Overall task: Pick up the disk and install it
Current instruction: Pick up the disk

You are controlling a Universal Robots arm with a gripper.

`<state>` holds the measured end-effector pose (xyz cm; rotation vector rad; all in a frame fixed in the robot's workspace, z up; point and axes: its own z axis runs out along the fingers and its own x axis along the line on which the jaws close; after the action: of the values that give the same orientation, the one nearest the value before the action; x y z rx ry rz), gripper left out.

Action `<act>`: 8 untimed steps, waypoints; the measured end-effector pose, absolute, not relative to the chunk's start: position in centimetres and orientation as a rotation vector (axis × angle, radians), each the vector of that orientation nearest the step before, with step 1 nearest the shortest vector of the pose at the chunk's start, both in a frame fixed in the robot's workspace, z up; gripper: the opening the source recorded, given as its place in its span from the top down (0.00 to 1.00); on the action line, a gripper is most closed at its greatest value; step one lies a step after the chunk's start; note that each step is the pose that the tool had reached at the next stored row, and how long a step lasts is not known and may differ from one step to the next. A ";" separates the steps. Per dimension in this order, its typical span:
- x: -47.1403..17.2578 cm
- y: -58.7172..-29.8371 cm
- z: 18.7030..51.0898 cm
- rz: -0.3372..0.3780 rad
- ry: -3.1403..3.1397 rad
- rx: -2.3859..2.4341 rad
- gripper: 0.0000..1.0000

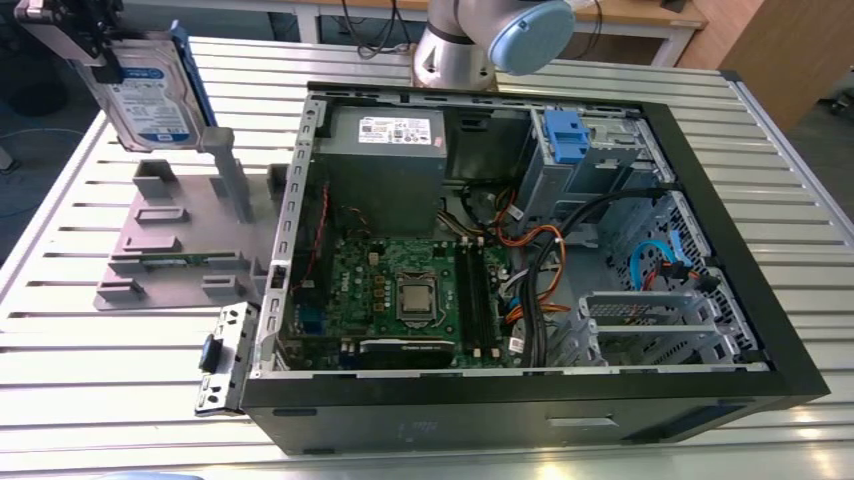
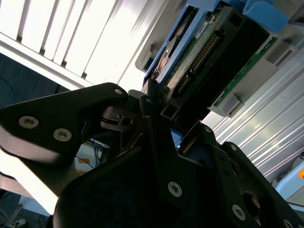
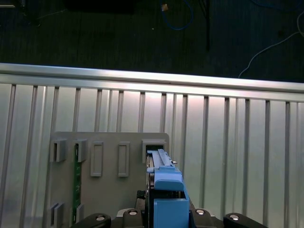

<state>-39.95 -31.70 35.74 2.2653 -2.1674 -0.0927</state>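
The disk (image 1: 147, 95), a silver drive with a white label, a blue lower band and a blue bracket, hangs upright at the exterior view's far left. My gripper (image 1: 96, 45) is shut on its upper end. The disk is lifted clear above the grey fixture plate (image 1: 187, 240). In the second wrist view the black fingers (image 2: 142, 102) clamp the disk (image 2: 204, 52), whose connector edge and green board show. The first wrist view looks down along the disk's blue bracket (image 3: 164, 190) onto the fixture plate (image 3: 109, 156). The open computer case (image 1: 747, 230) lies to the exterior view's right of the fixture.
Inside the case are a motherboard (image 1: 400, 290), a grey power supply box (image 1: 387, 150), bundled cables (image 1: 547, 250) and a drive bay with a bare blue clip (image 1: 567, 135). A green memory stick (image 1: 174, 258) sits in the fixture. The arm's base (image 1: 461, 50) stands behind the case on the slatted metal table (image 1: 80, 330).
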 end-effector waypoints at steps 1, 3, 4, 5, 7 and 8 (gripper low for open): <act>-40.0 -31.7 35.8 -0.093 -2.167 2.265 0.63; -40.0 -31.7 35.8 -0.093 -2.167 2.265 0.63; -40.0 -31.7 35.8 -0.093 -2.167 2.265 0.63; -40.0 -31.7 35.9 -0.093 -2.167 2.265 0.63; -40.0 -31.7 35.9 -0.093 -2.167 2.265 0.63; -40.0 -31.7 35.9 -0.093 -2.167 2.265 0.63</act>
<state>-39.95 -31.71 35.91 2.2654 -2.1674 -0.0926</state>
